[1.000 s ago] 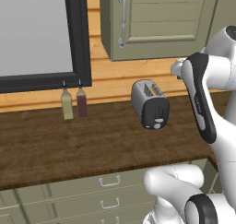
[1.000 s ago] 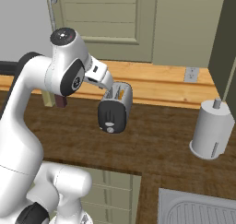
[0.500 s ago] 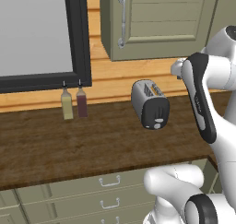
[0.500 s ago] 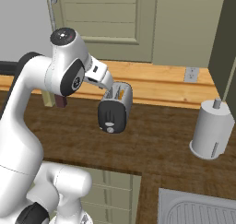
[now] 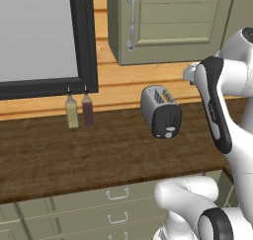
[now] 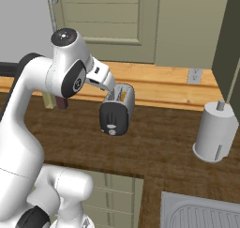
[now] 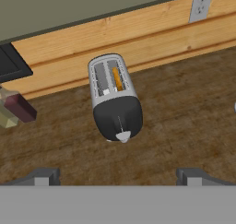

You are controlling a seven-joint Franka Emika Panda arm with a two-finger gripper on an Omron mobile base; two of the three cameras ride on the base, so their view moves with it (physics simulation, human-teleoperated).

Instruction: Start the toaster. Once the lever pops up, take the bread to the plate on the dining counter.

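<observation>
1. The toaster (image 7: 115, 101) sat centre frame in the hand view, bread (image 7: 117, 79) in its right slot.
2. The gripper (image 7: 117, 177) hovered above, jaws spread wide, empty.
3. Best approach: hold still and wait for the lever (image 7: 123, 136) to pop up.

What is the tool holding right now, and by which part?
Nothing. The tool is open, its fingertips spread wide above the counter, short of the toaster. The bread sits in a toaster slot.

Worktop (image 5: 74, 155): dark wood-grain — over drawer cabinets.
On it: toaster (image 5: 161, 111), two bottles (image 5: 79, 110) by the wall — paper-towel roll (image 6: 214, 132).
</observation>
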